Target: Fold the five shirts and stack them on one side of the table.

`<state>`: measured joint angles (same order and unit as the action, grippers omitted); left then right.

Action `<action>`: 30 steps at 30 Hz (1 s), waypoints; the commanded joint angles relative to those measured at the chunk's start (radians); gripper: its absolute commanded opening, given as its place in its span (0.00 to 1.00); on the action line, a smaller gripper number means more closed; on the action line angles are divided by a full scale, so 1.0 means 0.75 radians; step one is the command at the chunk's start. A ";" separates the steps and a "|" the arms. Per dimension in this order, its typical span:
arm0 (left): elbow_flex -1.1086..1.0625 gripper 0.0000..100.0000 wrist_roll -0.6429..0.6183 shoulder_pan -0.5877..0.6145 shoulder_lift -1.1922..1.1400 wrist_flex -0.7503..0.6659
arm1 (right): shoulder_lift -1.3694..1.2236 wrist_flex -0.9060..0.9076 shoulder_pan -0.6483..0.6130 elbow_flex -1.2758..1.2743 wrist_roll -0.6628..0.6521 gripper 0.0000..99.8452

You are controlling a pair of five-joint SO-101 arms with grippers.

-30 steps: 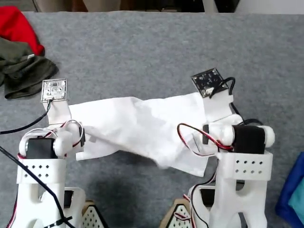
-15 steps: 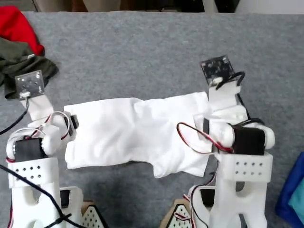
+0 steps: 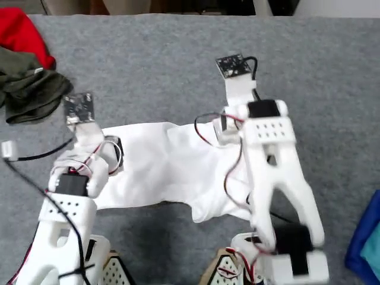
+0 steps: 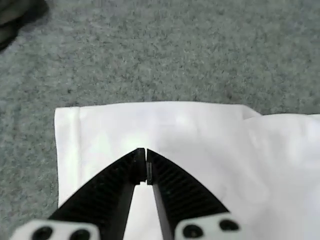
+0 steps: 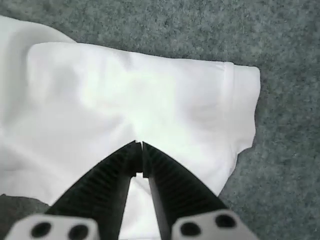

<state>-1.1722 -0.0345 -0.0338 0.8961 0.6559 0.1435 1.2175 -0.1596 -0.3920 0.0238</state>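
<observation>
A white shirt (image 3: pixel 172 169) lies spread flat across the middle of the grey table (image 3: pixel 178 65). My left gripper (image 4: pixel 145 165) hangs shut just above the shirt's left end, a little in from the hemmed edge (image 4: pixel 67 145), with no cloth visibly pinched. In the high view the left gripper (image 3: pixel 104 145) sits under its arm. My right gripper (image 5: pixel 139 160) is shut too, over the shirt's right end near the sleeve hem (image 5: pixel 230 95). From above, the right gripper (image 3: pixel 236 116) is at the shirt's far right edge.
A red shirt (image 3: pixel 21 32) and a dark green shirt (image 3: pixel 29 86) lie crumpled at the far left corner. A blue shirt (image 3: pixel 365 237) shows at the right edge. Bare grey table runs along the far side.
The shirt was pulled from a twisted band into a flat spread. The left arm swung out left, then back over the shirt. The right arm stretched farther from its base and shifted left.
</observation>
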 commanded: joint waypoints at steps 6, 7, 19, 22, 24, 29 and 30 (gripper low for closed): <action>0.268 0.02 0.023 0.108 -0.643 -0.188 | -0.488 -0.100 0.069 0.269 0.008 0.01; 0.340 0.02 0.025 0.117 -0.733 -0.164 | -0.527 -0.100 0.081 0.294 0.008 0.01; 1.103 0.02 0.025 0.272 -1.480 0.215 | -0.719 -0.102 0.308 0.447 -0.166 0.01; 1.258 0.02 0.025 0.319 -1.605 0.303 | -0.748 -0.098 0.355 0.517 -0.196 0.01; 1.369 0.02 0.025 0.331 -1.681 0.381 | -0.752 -0.092 0.365 0.553 -0.207 0.01; 1.567 0.02 0.027 0.333 -1.779 0.556 | -0.758 0.039 0.343 0.690 -0.233 0.01; 1.594 0.02 0.027 0.331 -1.781 0.573 | -0.758 0.055 0.337 0.719 -0.231 0.01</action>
<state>-0.0690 -0.0222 0.1734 -0.4266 1.0487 -0.4273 1.2206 0.0921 0.0514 -0.1419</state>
